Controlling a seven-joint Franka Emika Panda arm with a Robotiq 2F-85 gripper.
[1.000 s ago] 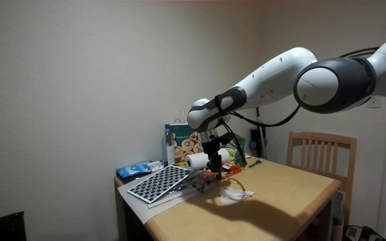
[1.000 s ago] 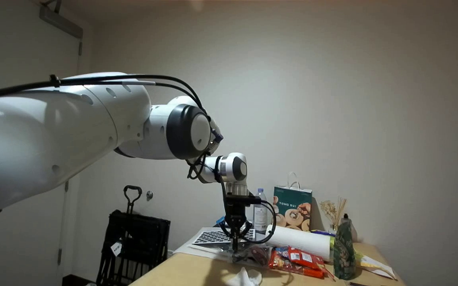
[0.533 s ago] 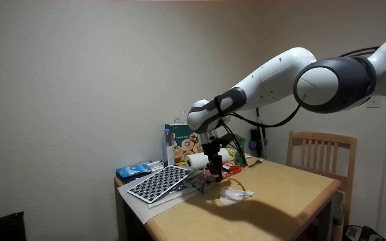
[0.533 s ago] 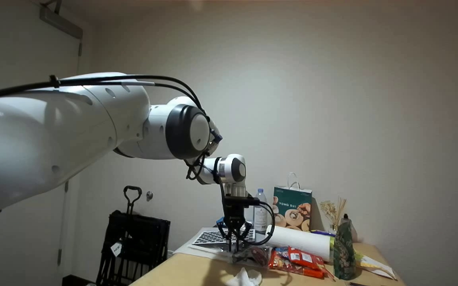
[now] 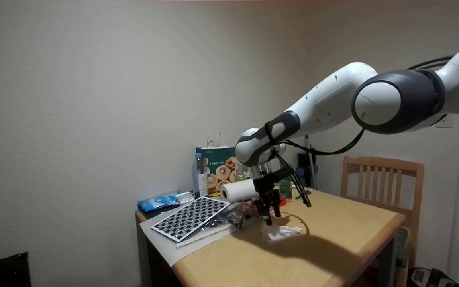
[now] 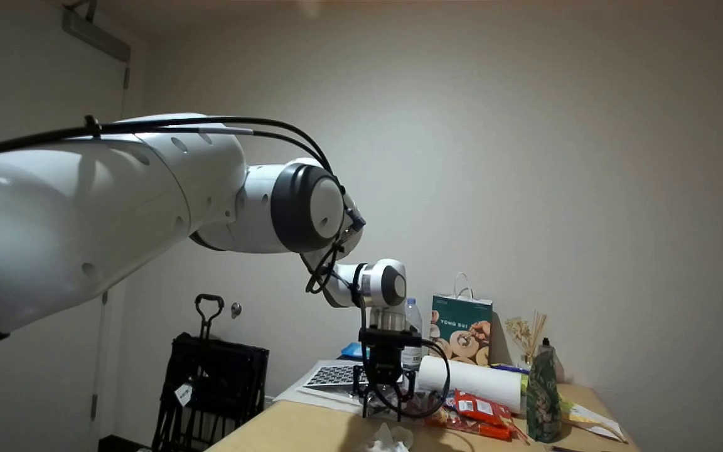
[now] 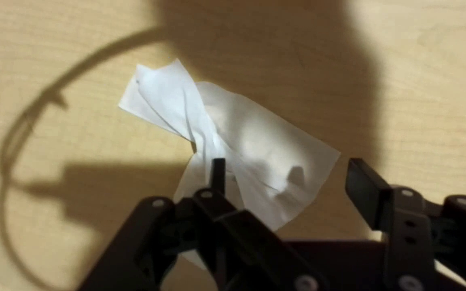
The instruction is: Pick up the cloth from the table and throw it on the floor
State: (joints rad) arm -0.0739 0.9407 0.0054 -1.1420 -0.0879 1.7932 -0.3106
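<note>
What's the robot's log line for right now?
hand: open, over cloth; cloth: crumpled, on table; contact: unclear; pickup: not yet

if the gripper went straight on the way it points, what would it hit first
Most likely the white cloth: in the wrist view one finger of the open gripper lines up over it. The other finger seems to point past its edge toward the table; depth is hard to judge.

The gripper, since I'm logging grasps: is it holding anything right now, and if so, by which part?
Nothing is held: the gripper is open, its fingers spread apart, and the white cloth lies creased on the table.
</note>
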